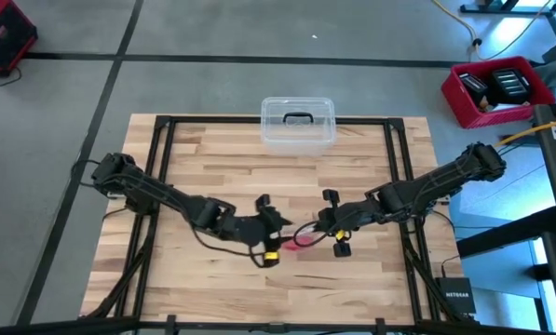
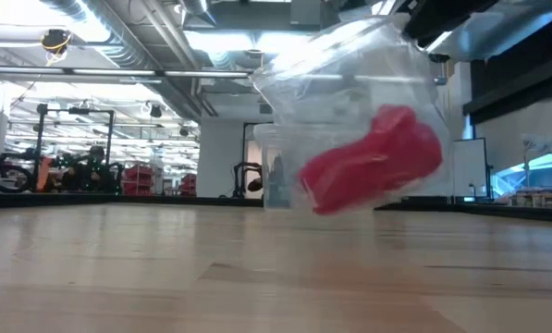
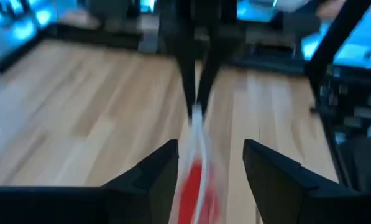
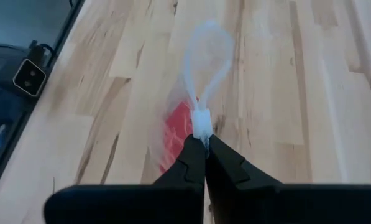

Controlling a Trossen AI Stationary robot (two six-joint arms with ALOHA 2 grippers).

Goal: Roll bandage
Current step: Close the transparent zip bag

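Observation:
The red bandage (image 2: 373, 162) sits inside a crinkled clear plastic wrapper (image 2: 349, 83), near the table's middle front (image 1: 304, 240). My right gripper (image 4: 205, 148) is shut on the wrapper and comes in from the table's right (image 1: 322, 226). My left gripper (image 3: 210, 177) is open. Its two fingers stand on either side of the wrapper (image 3: 197, 149) without touching it, on the wrapper's left (image 1: 276, 228). The bandage (image 4: 178, 134) shows red through the plastic below my right fingertips. My right gripper pinches a bunched edge of the clear wrapper (image 4: 202, 123) between its two fingertips, slanting down from the table's right. The wrapper hangs below the fingers with the bandage inside it. In the low view it appears lifted off the wood.
A clear plastic box with a dark handle (image 1: 298, 123) stands at the table's far edge, in the middle. Black frame rails (image 1: 161, 167) run along the left and right sides of the tabletop. A red crate (image 1: 496, 88) sits on the floor beyond the right corner.

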